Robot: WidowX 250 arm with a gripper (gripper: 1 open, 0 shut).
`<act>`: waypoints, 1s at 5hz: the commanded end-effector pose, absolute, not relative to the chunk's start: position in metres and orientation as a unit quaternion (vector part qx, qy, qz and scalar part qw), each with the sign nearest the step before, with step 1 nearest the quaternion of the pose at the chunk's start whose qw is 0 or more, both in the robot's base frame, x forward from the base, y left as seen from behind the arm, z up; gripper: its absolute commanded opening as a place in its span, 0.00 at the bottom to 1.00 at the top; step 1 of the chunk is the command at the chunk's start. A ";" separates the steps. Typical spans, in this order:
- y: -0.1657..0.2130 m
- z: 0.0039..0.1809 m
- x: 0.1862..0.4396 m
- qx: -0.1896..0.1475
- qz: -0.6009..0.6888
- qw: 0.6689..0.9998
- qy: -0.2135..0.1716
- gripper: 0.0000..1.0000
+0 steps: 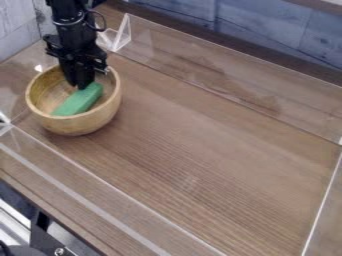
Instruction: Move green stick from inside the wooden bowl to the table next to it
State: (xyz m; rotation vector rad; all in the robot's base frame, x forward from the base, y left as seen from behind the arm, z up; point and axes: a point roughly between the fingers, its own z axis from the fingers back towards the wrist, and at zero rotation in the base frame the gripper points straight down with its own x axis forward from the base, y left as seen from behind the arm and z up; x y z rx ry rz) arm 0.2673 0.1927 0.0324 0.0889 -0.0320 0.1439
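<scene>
The green stick [79, 99] is lying tilted inside the wooden bowl [54, 122], leaning toward its far wall. The claw [83, 84] is reaching straight down onto the stick's upper end, its fingers drawn narrow, not gripping it. The stick is not yet lifted; carrying it over the rim onto the counter [201, 140] beside the bowl is remaining.
</scene>
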 end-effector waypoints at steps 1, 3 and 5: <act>0.196 0.025 0.258 0.016 0.091 0.996 0.014 0.00; 0.213 0.060 0.265 -0.002 0.089 0.996 0.009 0.00; 0.200 0.101 0.262 -0.023 0.132 0.991 -0.003 0.00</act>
